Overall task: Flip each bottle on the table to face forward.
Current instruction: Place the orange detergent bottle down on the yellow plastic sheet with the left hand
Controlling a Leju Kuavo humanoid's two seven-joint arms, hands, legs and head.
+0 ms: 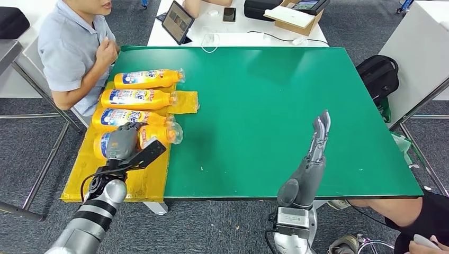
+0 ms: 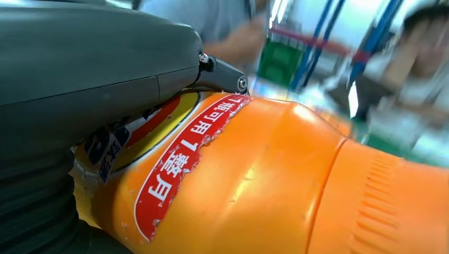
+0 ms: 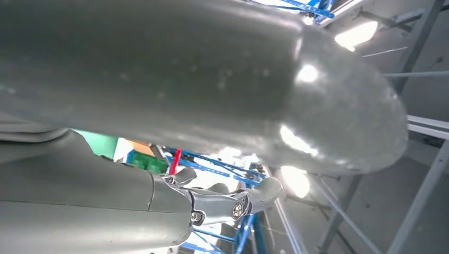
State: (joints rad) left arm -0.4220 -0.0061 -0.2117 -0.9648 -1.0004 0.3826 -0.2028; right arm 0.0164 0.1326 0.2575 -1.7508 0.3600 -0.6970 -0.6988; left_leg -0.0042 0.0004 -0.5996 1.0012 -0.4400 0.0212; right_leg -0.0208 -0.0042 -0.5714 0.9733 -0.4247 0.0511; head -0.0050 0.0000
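While three orange bottles (image 1: pixel 137 98) lay side by side on the yellow mat (image 1: pixel 143 182) at the green table's (image 1: pixel 275 106) left edge, the left hand (image 1: pixel 123 142) apparently gripped a fourth, the nearest bottle (image 1: pixel 159 134), and the right hand (image 1: pixel 312 159) stood raised, fingers straight, empty.

Left arm is reaching forward and the left hand (image 1: pixel 123 142) is wrapping down over the nearest bottle (image 1: pixel 159 135), fingers curled around its body, gripping it. Right arm is sticking up from the elbow with the right hand (image 1: pixel 316 143) standing on edge, fingers straight and pointing mostly upward, holding nothing.
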